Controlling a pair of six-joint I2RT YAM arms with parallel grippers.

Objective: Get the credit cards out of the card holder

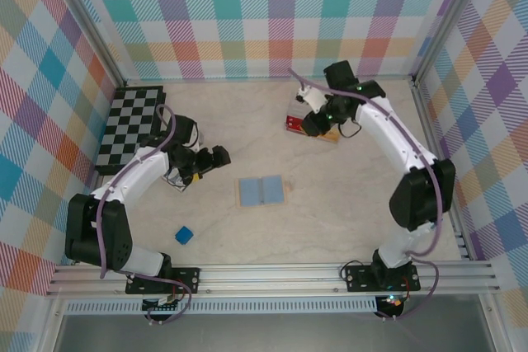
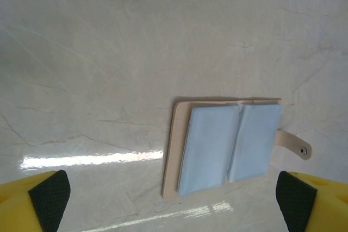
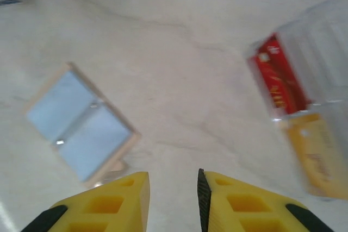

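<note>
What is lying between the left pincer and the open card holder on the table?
Nothing but bare table: in the top external view the stretch from the left pincer to the card holder is empty, and the left wrist view agrees.

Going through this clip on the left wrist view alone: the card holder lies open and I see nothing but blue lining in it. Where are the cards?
Observer: A red card lies inside the clear plastic box, at the far side of the table.
Operator: And the right claw, is it carrying anything?
Observer: No. The right claw hovers near that box with its jaws slightly apart and nothing between them.
</note>
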